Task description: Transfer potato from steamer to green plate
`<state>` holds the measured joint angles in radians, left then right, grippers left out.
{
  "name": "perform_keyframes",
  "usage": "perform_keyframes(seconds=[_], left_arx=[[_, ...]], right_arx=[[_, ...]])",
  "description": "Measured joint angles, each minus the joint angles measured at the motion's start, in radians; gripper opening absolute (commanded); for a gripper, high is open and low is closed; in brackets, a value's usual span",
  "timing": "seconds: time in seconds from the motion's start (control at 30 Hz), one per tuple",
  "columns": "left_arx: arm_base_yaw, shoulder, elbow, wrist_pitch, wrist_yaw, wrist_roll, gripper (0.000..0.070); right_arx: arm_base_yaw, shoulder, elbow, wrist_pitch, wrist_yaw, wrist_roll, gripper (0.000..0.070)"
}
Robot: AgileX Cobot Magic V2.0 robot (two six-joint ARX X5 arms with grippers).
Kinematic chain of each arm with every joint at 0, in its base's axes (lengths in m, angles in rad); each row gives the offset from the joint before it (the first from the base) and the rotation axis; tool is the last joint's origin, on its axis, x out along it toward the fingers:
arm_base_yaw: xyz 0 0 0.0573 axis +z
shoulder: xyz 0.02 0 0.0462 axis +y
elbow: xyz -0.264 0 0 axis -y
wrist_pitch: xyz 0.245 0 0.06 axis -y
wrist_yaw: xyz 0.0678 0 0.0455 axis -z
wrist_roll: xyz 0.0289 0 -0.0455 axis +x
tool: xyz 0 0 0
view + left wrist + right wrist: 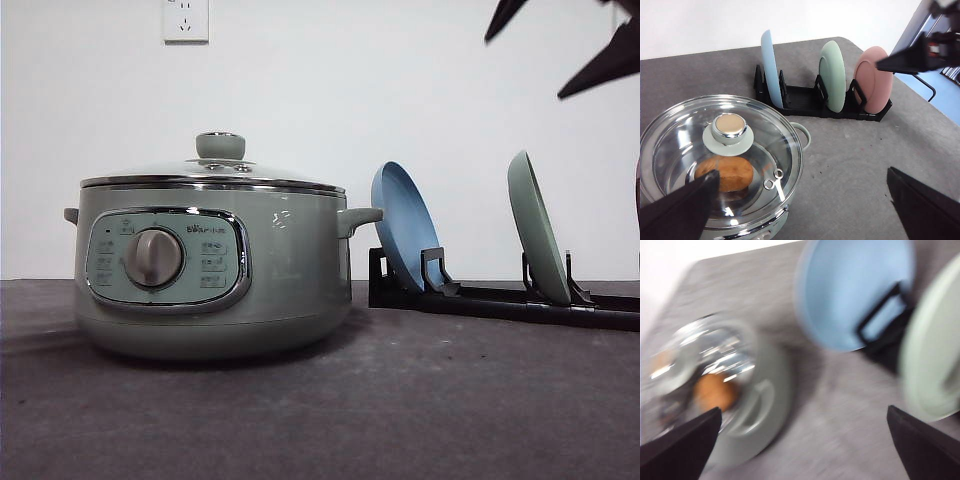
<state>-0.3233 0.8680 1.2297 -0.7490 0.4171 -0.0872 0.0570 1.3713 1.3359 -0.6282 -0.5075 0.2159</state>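
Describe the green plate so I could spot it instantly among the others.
Look beside the big sage-green steamer pot for the black dish rack on the grey table. Three plates stand upright in it; the pale mint-green plate is the middle one, between the light blue plate and the pink plate.

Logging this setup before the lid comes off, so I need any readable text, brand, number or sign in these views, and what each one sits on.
Brand word above the grey dial on the control panel of the pale sage-green steamer: Bear 小熊.
Icon labels around that dial: too small to read.
Faint mark on the steamer wall right of the panel: unreadable.
White wall socket: no legible text.
Plates, rack, glass lid: none.
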Motion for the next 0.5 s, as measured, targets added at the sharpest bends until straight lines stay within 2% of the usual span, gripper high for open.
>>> perform_keyframes(seconds=[0.1, 0.3, 0.4, 0.5], left_arx=[[-0.001, 0.0, 0.0, 0.0, 0.0, 0.0, 0.07], [-0.016, 0.002, 0.0, -0.002, 0.0, 0.001, 0.07], [-0.022, 0.003, 0.0, -0.002, 0.0, 0.001, 0.07], [-0.027, 0.005, 0.0, -0.003, 0.0, 0.002, 0.07]], right_arx=[[0.0, 0.083, 0.048, 0.027, 0.052, 0.002, 0.0694], [-0.004, 0.226, 0.108, 0.092, 0.09, 0.002, 0.069], [-0.004, 0.275, 0.118, 0.115, 0.152, 0.009, 0.0637], [-0.009, 0.305, 0.118, 0.155, 0.167, 0.026, 0.0573]])
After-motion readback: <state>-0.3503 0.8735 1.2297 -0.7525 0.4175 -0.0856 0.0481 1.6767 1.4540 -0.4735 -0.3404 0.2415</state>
